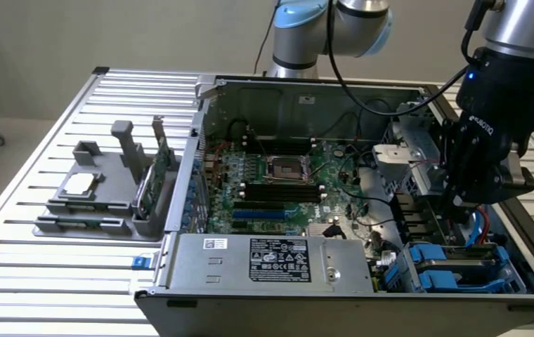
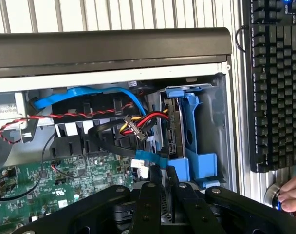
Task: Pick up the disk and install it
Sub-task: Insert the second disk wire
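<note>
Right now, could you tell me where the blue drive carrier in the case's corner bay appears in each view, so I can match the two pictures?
Exterior view: the blue drive carrier sits in the bay at the case's near corner, on the exterior view's right, below the gripper.
Wrist view: the carrier stands on edge in its bay, just beyond the gripper.
Shared landmark: the green motherboard beside the bay.

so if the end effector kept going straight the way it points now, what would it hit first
Probably the disk in its blue carrier, standing on edge in the bay just ahead of the end effector; a blue cable crosses close by, and depth is unclear.
</note>
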`<state>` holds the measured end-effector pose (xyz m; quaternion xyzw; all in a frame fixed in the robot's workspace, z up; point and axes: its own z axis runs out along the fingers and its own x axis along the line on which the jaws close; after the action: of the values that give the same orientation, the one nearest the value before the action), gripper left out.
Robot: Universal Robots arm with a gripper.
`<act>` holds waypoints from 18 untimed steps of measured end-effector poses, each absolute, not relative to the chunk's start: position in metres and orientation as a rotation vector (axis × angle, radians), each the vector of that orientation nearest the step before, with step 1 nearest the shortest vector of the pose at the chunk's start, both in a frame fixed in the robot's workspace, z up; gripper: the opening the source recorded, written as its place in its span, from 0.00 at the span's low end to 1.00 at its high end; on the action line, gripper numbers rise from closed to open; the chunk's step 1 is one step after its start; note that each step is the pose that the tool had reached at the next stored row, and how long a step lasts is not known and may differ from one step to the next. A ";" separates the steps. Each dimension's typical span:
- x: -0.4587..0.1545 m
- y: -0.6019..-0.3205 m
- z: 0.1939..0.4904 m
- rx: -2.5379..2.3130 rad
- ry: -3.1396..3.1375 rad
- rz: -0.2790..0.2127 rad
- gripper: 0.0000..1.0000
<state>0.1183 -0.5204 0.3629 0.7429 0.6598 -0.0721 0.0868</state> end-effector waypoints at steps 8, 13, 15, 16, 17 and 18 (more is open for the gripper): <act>0.118 -0.522 0.363 2.212 1.965 -0.212 0.16; 0.117 -0.535 0.362 2.218 1.970 -0.203 0.16; 0.117 -0.538 0.362 2.219 1.974 -0.199 0.16; 0.117 -0.538 0.361 2.220 1.978 -0.195 0.16; 0.117 -0.539 0.361 2.220 1.985 -0.188 0.16; 0.117 -0.539 0.360 2.221 1.995 -0.179 0.16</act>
<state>0.1173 -0.5389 0.3601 0.7405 0.6651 -0.0596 0.0753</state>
